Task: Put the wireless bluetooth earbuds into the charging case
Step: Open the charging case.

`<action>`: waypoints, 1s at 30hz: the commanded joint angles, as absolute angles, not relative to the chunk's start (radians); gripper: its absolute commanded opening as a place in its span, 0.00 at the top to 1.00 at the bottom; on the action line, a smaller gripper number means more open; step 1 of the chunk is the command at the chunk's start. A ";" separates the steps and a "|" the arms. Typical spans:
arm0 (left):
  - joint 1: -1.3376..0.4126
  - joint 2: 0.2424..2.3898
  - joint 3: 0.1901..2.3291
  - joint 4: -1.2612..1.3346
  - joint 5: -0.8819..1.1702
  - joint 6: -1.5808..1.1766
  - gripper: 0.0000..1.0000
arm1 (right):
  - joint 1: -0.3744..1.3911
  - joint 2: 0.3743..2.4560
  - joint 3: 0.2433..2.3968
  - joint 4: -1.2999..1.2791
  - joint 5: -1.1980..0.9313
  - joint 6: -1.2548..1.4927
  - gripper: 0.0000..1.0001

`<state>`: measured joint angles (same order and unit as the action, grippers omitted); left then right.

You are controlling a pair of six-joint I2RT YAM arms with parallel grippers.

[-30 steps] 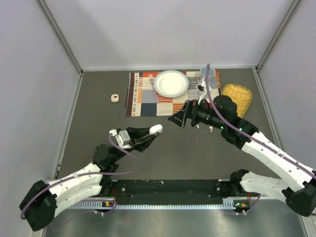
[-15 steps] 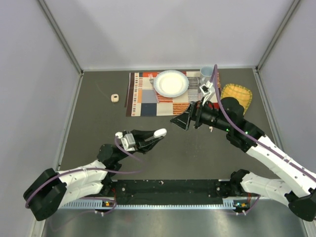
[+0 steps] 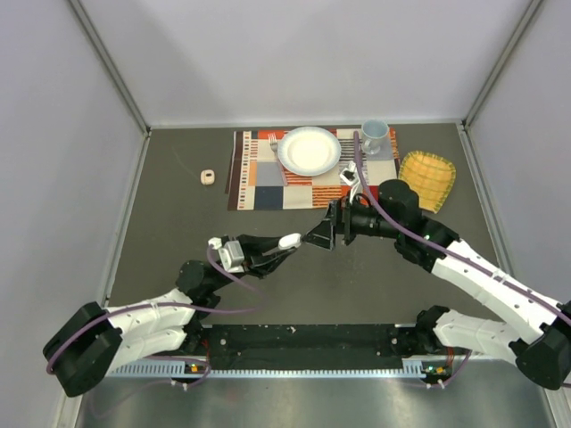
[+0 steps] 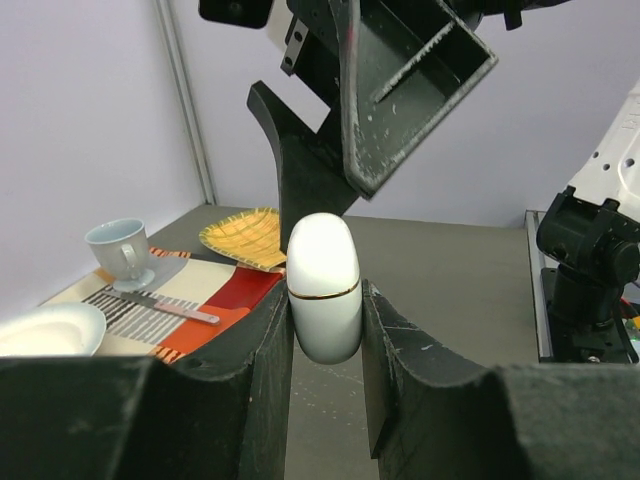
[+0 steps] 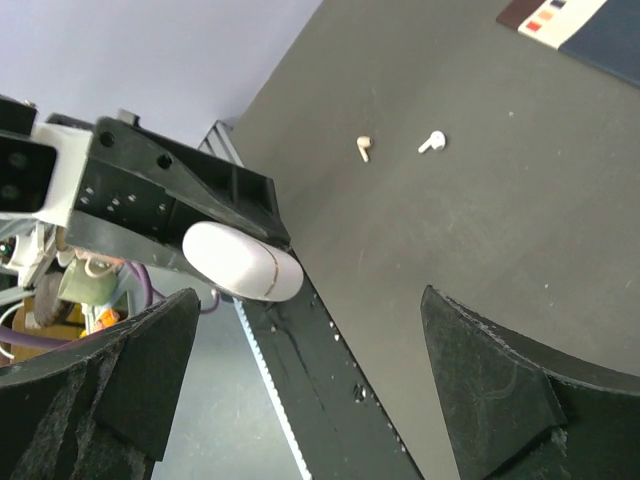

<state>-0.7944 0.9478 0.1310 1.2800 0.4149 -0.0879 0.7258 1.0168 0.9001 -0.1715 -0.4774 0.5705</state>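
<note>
Nearest, left gripper (image 3: 285,244) pinching a closed white charging case (image 4: 323,285), raised off the table (image 3: 169,223). Just beyond, right gripper (image 3: 322,232), fingers spread wide, not touching it. Beige earbud (image 5: 364,147) and white earbud (image 5: 432,142) loose on the table, near each other. Far: placemat (image 3: 268,183), plate (image 3: 309,150), mug (image 3: 374,135)

The charging case (image 4: 323,285) is finished in glossy white, ringed by 1 thin golden-brown line. On the dark grey table (image 5: 520,220), 1 pinkish-beige earbud (image 5: 364,147) and 1 white earbud (image 5: 432,142) are seen. The placemat (image 3: 268,174) is patterned in orange, red, navy and cream blocks with striped patches. The plate (image 3: 309,150) is white, the cup (image 3: 374,135) pale blue, and the cloth (image 3: 426,174) yellow with a checked grid. The left gripper (image 4: 325,310) and right gripper (image 5: 305,360) are coloured black.
</note>
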 commanded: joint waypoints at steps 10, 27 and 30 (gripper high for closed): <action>-0.799 0.977 0.184 1.454 0.419 -0.146 1.00 | 0.787 1.042 0.891 -0.141 -0.488 0.503 0.09; -0.801 1.006 0.170 1.620 0.505 -0.189 1.00 | 0.787 1.084 0.903 -0.140 -0.376 0.488 0.09; -0.801 1.009 0.169 1.634 0.528 -0.192 1.00 | 0.787 1.097 0.917 -0.138 -0.354 0.485 0.09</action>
<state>-0.7925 1.0107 0.1486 1.2762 0.4446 -0.1677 0.7792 1.0737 0.8898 -0.1719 -0.4252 0.5053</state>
